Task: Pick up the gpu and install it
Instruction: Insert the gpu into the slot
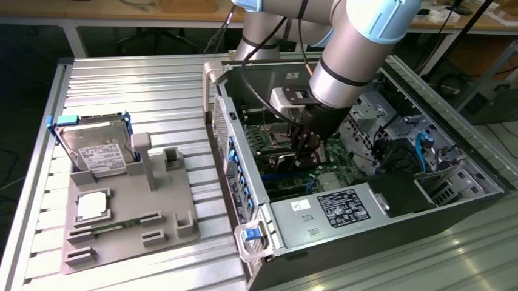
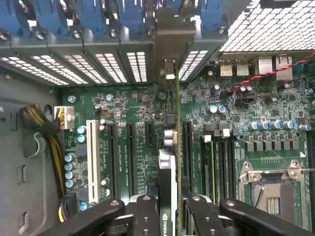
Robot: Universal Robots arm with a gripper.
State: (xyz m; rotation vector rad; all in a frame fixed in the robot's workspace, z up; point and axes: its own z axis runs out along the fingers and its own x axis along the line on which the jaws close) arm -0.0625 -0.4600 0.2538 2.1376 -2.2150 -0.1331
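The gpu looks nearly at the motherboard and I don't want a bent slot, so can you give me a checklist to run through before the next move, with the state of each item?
1. Grip: the end effector is shut on the gpu, a thin dark card seen edge-on in the wrist view. Ok.
2. Card upright between the fingers: ok.
3. Silver bracket end sits at the open rear gap beside the blue slot latches: ok.
4. Card edge lined up with a slot on the green motherboard: cannot tell.
5. Card seated: cannot tell.
6. Arm clear of the open grey computer case walls in the exterior view: ok.
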